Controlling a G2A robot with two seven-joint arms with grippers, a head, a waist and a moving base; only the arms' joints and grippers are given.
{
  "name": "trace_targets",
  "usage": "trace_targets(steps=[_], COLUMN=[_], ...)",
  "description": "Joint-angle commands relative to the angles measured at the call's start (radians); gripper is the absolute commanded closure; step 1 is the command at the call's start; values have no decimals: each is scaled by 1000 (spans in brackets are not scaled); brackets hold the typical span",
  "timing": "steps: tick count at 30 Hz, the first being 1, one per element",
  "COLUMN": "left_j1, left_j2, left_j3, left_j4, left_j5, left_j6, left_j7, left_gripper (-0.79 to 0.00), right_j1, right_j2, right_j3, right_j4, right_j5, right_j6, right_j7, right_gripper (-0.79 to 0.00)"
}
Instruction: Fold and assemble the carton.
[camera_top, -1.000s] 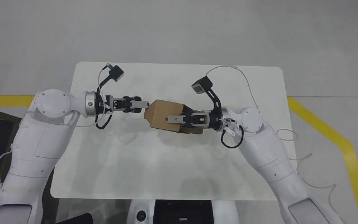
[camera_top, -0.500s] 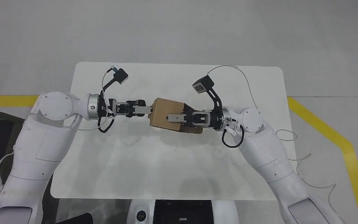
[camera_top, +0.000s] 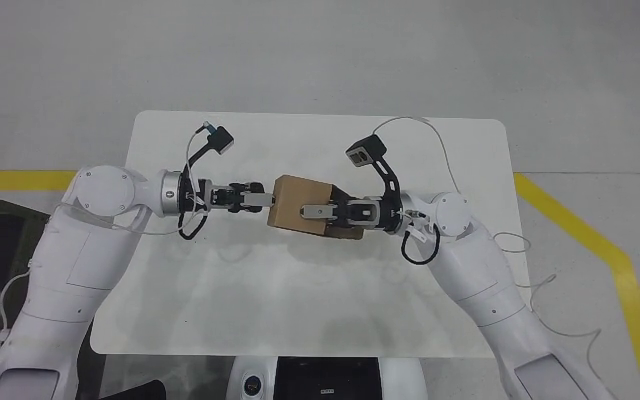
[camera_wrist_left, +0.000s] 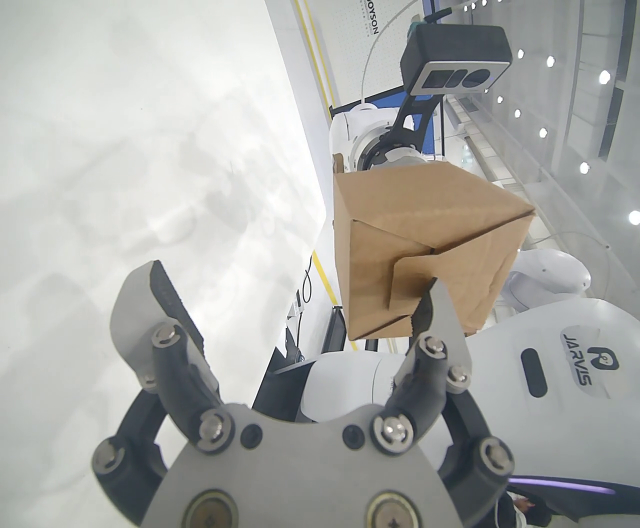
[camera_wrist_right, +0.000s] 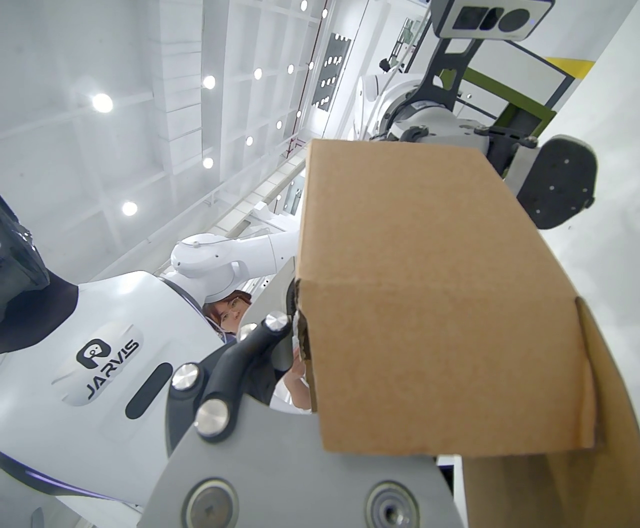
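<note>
The right gripper (camera_top: 312, 213) had its fingers clamped on the carton (camera_top: 298, 200). The left gripper (camera_top: 260, 197), fingers spread wide, touched the end flaps (camera_wrist_left: 400, 280). Closing that end seemed underway; next called for pressing them flush.

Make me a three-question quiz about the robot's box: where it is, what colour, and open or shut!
1. Where is the carton?
A. on the floor
B. between the left hand and the right hand
C. in a basket

2. What colour is the carton?
A. brown
B. blue
C. green

3. How is the left hand?
A. open
B. shut on a spoon
C. shut on a ball

Answers: 1 B, the top view shows a hand at each end; 2 A, the cardboard is brown; 3 A, its fingers are spread apart.
</note>
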Motion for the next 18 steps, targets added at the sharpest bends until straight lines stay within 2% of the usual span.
trace_targets(steps=[1,18], left_j1=[-5,-11], left_j2=[-1,-15], left_j3=[6,43], left_j4=[5,24], left_j5=[-9,-128], left_j6=[-2,-4], left_j7=[-7,-29], left_gripper=[-785,-785], right_j1=[0,1], right_j2=[-1,-6], right_j3=[-2,1], right_j4=[0,-4], right_j5=[2,62], right_j6=[-1,-27], right_j7=[2,29], right_gripper=[0,0])
